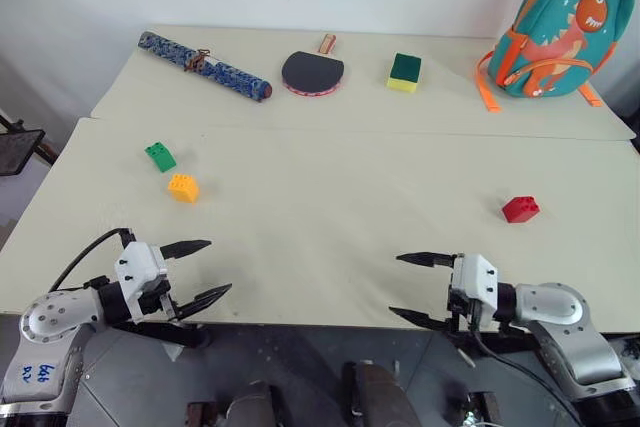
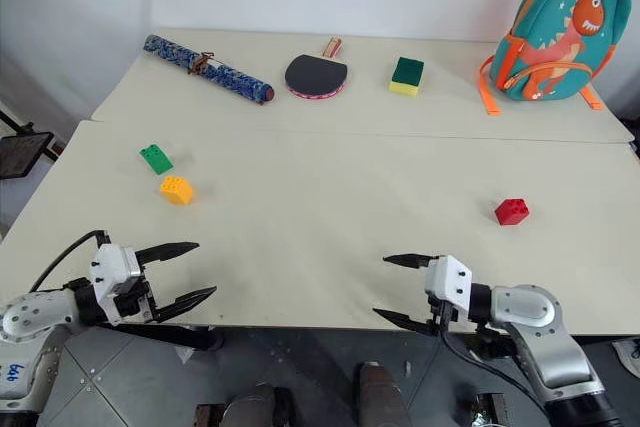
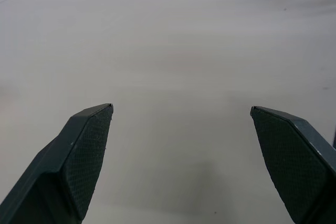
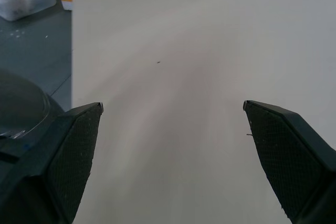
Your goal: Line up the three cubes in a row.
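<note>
Both tools gape empty at the desk's (image 1: 330, 247) near edge; green cube (image 1: 160, 156) and yellow-orange cube (image 1: 183, 188) lie beyond the left tool (image 1: 209, 268); red cube (image 1: 520, 209) beyond the right tool (image 1: 398, 286).

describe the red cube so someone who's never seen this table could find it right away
Start at the dinosaur backpack at the table's far right corner and come toward the near edge. The red cube sits alone there, a small studded brick far from the green cube and yellow-orange cube on the left.
</note>
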You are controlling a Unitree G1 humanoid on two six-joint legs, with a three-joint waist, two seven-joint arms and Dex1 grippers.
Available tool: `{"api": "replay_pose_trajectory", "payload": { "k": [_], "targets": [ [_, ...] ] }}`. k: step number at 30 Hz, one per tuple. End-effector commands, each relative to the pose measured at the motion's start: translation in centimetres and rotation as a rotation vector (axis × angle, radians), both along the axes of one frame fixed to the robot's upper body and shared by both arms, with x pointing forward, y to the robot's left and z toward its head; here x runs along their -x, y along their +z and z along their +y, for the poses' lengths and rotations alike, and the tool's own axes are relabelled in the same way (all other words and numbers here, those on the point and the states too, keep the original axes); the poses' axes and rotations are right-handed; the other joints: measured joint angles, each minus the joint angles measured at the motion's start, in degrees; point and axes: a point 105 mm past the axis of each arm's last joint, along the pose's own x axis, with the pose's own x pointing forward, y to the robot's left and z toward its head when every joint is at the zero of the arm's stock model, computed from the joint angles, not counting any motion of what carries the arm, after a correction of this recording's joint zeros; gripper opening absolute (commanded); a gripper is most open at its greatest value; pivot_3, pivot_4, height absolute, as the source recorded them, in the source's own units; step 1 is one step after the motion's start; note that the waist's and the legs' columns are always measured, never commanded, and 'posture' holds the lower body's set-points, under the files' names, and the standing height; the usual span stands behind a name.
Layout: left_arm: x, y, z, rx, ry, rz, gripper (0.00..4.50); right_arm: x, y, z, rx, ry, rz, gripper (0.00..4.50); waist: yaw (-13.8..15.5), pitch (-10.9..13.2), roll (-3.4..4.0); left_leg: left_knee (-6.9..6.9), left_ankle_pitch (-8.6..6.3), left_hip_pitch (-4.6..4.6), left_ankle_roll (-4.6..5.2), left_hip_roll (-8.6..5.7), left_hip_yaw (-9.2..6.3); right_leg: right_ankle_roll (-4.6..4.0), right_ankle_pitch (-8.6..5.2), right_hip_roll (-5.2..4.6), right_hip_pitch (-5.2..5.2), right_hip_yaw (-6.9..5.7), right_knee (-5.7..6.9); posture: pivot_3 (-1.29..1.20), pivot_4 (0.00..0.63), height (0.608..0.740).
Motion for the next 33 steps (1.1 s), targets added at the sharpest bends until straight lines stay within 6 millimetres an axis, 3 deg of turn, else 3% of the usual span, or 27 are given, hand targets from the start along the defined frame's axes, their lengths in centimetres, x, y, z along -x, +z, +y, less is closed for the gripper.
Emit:
{"api": "replay_pose_trajectory", "payload": {
  "k": [1, 5, 8, 11, 14, 18, 23, 29, 33],
  "targets": [
    [-0.4, 1.2, -0.1, 0.032, 0.005, -0.02, 4.47, -0.9, 2.1, 0.0, -0.077, -0.063, -0.09, 4.5, 0.0, -0.01, -0.01, 0.0, 0.0, 0.0, 0.0, 0.0, 0.0, 0.0, 0.0, 0.0, 0.0, 0.0, 0.0, 0.0, 0.15, 0.74],
    [-1.1, 2.5, -1.6, 0.079, -0.005, -0.007, 4.47, -2.5, 5.2, -4.3, -0.24, -0.395, -0.164, 4.5, 0.27, -0.01, -0.01, 0.06, 0.01, 0.01, 0.0, 0.0, -0.01, 0.0, 0.0, 0.0, 0.0, 0.05, 0.06, 0.0, 0.15, 0.74],
    [-1.3, 3.7, -4.6, 0.129, -0.118, -0.052, 4.47, -1.7, 6.3, -8.6, -0.277, -0.639, -0.227, 4.5, 1.58, -0.03, -0.05, 0.06, -0.03, -0.04, 0.07, -0.09, -0.04, 0.04, 0.02, -0.07, 0.02, 0.06, 0.01, 0.0, 0.15, 0.74],
    [-1.9, 4.1, -8.3, 0.156, -0.263, -0.077, 4.47, 0.3, 6.1, -14.1, -0.306, -0.967, -0.272, 4.5, 2.97, -0.05, -0.06, 0.06, -0.05, -0.02, 0.06, -0.15, 0.02, 0.05, 0.03, -0.05, 0.19, -0.05, -0.05, 0.0, 0.15, 0.74],
    [-2.7, 4.5, -10.8, 0.19, -0.347, -0.06, 4.47, 1.3, 4.9, -16.7, -0.282, -1.124, -0.235, 4.5, 2.71, -0.07, -0.06, 0.08, -0.04, 0.02, 0.07, -0.16, 0.1, 0.06, 0.03, -0.04, 0.34, -0.08, -0.15, 0.0, 0.15, 0.74],
    [-3.3, 4.9, -12.6, 0.203, -0.429, -0.054, 4.47, 0.4, 4.6, -17.8, -0.292, -1.191, -0.207, 4.5, 0.88, -0.07, -0.04, 0.05, -0.01, 0.5, 0.07, -0.16, -0.01, 0.07, 0.04, -0.01, 0.69, 0.11, -0.13, 0.0, 0.15, 0.74],
    [-3.7, 4.8, -13.3, 0.221, -0.455, -0.039, 4.47, -4.0, 5.6, -17.7, -0.228, -1.186, -0.171, 4.5, -0.55, -0.09, 0.06, -0.03, 0.03, 0.94, 0.14, -0.21, 0.06, 0.12, 0.08, 0.0, 1.01, 0.41, -0.05, 0.0, 0.15, 0.74],
    [-3.8, 4.7, -13.6, 0.214, -0.446, -0.047, 4.47, -7.8, 6.0, -18.8, -0.206, -1.219, -0.078, 4.5, 0.08, -0.08, 0.08, -0.03, 0.05, 0.82, 0.14, -0.21, -0.05, 0.13, 0.08, 0.03, 0.94, 0.42, -0.07, 0.0, 0.15, 0.74],
    [-3.9, 4.7, -13.0, 0.258, -0.381, -0.04, 4.47, -10.4, 4.4, -18.7, -0.154, -1.207, -0.017, 4.5, 0.1, -0.08, 0.1, -0.03, 0.04, 0.77, 0.19, -0.23, 0.0, 0.2, 0.12, 0.03, 0.94, 0.42, -0.25, 0.0, 0.15, 0.74]
  ]
}}
